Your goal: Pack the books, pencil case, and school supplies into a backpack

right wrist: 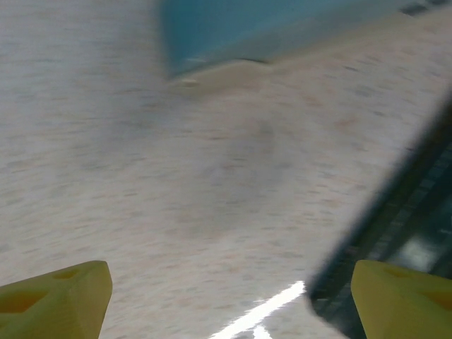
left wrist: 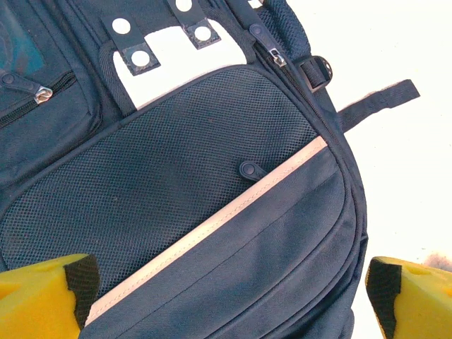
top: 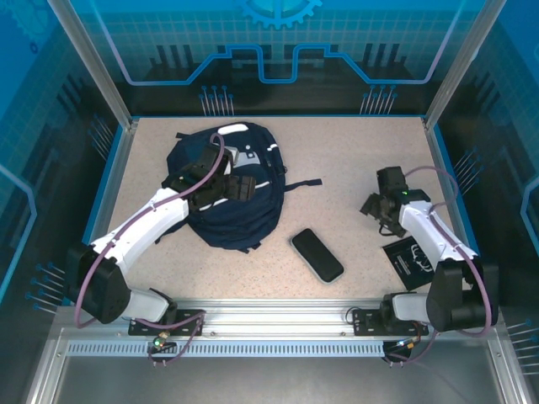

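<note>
backpack left | pencil case centre-front | book right-front

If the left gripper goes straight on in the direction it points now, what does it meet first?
Most likely the backpack: the left gripper, with jaws wide open, points straight at its mesh front pocket. How far off the fabric lies, the pictures do not tell.

Backpack filled desk's left-centre, with left arm lying across it. Backpack strap stuck out rightward. Black case lay front centre, apart from backpack. Dark book sat front right, partly under right arm. Bare desk lay between strap and right arm and along back edge.
</note>
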Controlling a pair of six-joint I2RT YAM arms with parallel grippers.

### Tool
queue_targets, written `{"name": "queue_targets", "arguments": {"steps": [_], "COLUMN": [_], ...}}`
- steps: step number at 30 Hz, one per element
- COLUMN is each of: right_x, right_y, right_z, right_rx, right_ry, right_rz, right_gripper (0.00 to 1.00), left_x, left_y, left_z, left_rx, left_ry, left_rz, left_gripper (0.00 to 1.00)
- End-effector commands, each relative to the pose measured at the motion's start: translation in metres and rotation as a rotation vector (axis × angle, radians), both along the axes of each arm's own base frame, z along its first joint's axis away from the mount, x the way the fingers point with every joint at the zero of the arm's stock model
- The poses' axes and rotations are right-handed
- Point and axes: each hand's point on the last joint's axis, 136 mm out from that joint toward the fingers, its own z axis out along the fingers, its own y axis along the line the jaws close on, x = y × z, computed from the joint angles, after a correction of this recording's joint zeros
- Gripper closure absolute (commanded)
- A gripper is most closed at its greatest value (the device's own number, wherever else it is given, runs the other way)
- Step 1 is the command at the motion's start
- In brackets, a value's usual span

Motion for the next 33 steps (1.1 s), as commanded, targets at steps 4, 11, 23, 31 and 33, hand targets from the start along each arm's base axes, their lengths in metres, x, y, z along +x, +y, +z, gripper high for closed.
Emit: {"name": "queue_targets", "arguments": {"steps": [4, 11, 23, 31, 33], "right_x": [-0.041, -0.043, -0.015, 0.006, 0.010], "right_y": [-0.033, -0.035, 0.036, 0.090, 0.102], "right_z": [-0.034, -0.061, -0.081, -0.067, -0.067], "right_rx": [0.057, 0.209, 0.533, 0.513, 0.517], "right_ry": [0.073, 0.105, 0.069, 0.083, 0.089], "right_rz": [-0.144, -0.171, -0.105, 0.040, 0.071], "right_gripper": [0.11, 0.13, 0.17, 0.16, 0.16], "left_x": [0.007, 0.010, 0.014, 0.015, 0.016], "left_y": [-0.004, -0.007, -0.016, -0.024, -0.027], "left_z": [0.005, -0.001, -0.006, -0.004, -0.005], "left_rx": [-0.027, -0.031, -0.054, -0.096, -0.109], "left_ry": [-0.009, 0.008, 0.034, 0.051, 0.059], "left_rz": [0.001, -0.002, -0.016, -0.029, -0.032], "left_gripper": [0.01, 0.01, 0.01, 0.01, 0.01]}}
